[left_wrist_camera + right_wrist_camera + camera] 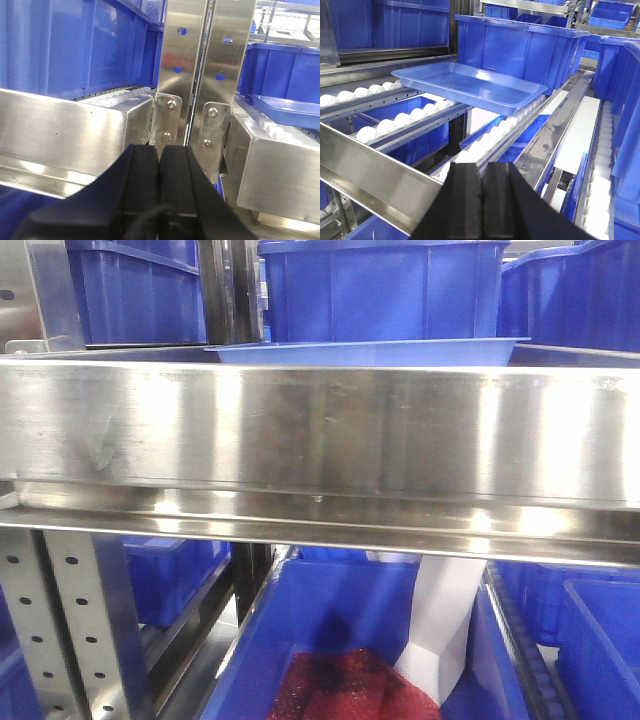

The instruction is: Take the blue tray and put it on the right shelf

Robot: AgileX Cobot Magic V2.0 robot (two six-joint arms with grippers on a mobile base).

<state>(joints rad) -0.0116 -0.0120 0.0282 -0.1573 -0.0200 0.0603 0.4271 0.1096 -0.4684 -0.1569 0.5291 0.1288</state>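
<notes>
Black and pressed flat together, the two fingers of the left gripper (159, 167) were clenched on nothing, pointing at the twin perforated uprights (207, 60) where two shelf sections met. The right gripper (482, 182) was likewise clenched with nothing between its fingers, hovering just in front of the steel front lip (375, 175) of the right shelf (320, 440) and touching neither it nor the tray. The blue tray (467, 85) lay on the shelf's white roller tracks (395, 125), well apart from the right gripper and further back along the rollers, its far side close against a deep dark-blue bin (520, 45) that stood behind it. In the front view only the tray's thin pale rim (370, 350) showed above the tall brushed-metal lip, with dark-blue bins behind it and another to the left. In the left wrist view one corner of the tray (285, 107) appeared on the rollers to the right of the uprights, while a large dark-blue bin (65, 45) filled the shelf section to the left. Below the shelf, another blue bin (350, 640) held a red mesh bundle (350, 690) and a white sheet (445, 620) leaning against its wall. More blue bins lined the racks to the right in the right wrist view.
</notes>
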